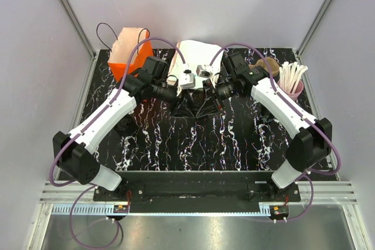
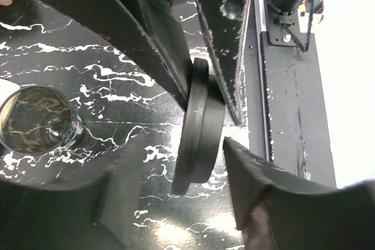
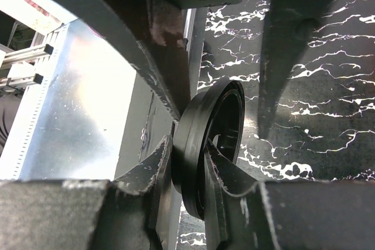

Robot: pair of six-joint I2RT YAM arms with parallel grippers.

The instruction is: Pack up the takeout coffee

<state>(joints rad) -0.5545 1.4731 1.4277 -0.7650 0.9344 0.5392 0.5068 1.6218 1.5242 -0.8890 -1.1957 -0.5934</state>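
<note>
My right gripper (image 3: 188, 144) is shut on the rim of a flat round black disc-like lid (image 3: 220, 127), one finger outside and one inside, and holds it on edge above the marble table. My left gripper (image 2: 181, 156) is open, with its fingers on either side of the same lid (image 2: 199, 127), and does not grip it. In the top view the two grippers meet tip to tip at mid-table, left (image 1: 184, 108) and right (image 1: 208, 106). The smoky, see-through takeout coffee cup (image 2: 38, 120) stands upright and open on the table beside them. It is hidden in the top view.
An orange paper bag (image 1: 130, 54) stands at the back left and a white bag (image 1: 196, 57) at the back centre. A pink cup of white sticks (image 1: 291, 83) stands at the right. The table's metal front edge (image 3: 88, 103) is well in front of the lid.
</note>
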